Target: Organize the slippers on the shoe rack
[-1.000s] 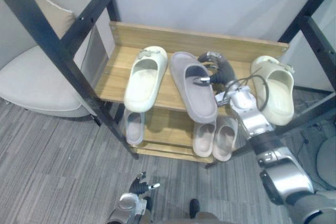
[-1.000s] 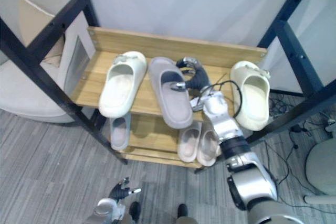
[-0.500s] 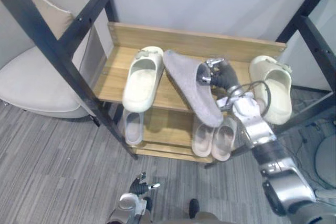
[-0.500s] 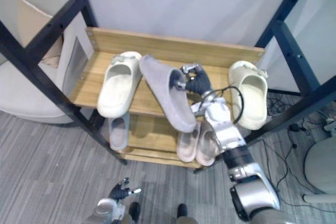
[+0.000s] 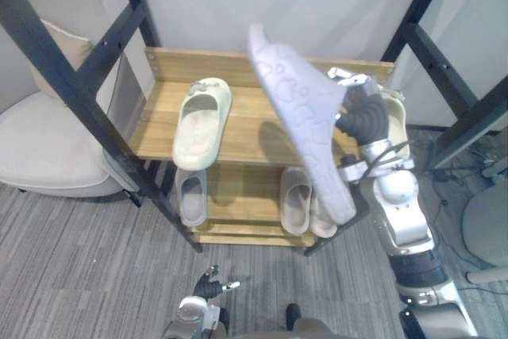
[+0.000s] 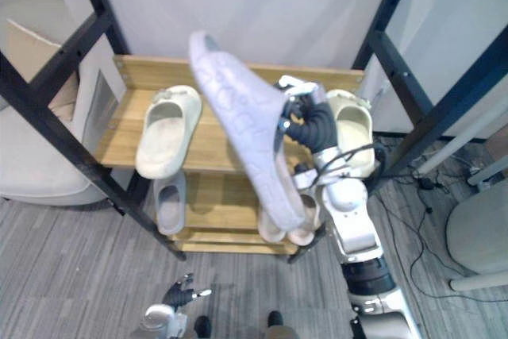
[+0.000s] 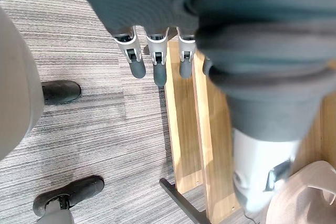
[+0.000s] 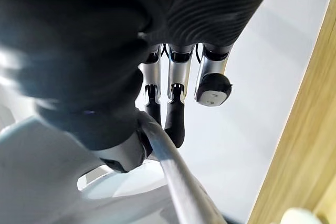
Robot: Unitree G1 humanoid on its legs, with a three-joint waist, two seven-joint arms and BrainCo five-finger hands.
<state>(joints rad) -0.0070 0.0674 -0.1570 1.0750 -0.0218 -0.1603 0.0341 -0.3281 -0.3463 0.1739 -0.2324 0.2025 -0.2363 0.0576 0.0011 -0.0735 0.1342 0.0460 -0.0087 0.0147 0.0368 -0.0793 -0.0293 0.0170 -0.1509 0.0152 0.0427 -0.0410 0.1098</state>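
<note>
Right hand (image 5: 359, 109) is clenched on the grey slipper (image 5: 305, 121), holding it in the air above and in front of the shoe rack (image 5: 238, 117), clear of the top shelf. The slipper is tilted steeply with its patterned sole toward the head camera, 1 end high near the rack's back board and the other hanging low over the rack's front edge. In the right wrist view the fingers (image 8: 173, 121) curl over a pale rim of the slipper; thumb contact is hard to make out, as it sits behind the dark cover. The upper side of the slipper is hidden. On the top shelf, 1 cream slipper (image 5: 201, 121) lies flat at the left and a 2nd cream slipper (image 6: 355, 131) lies at the right, partly covered by the right hand and wrist. On the lower shelf there's a small grey slipper (image 5: 193, 198) at the left and a pale pair (image 5: 298, 200) at the right, with the pair's right one mostly hidden behind the held slipper. Left hand (image 5: 208, 285) is low at the bottom edge of the head views, over the floor (image 5: 95, 260), fingers (image 7: 137, 66) released and holding nothing.
</note>
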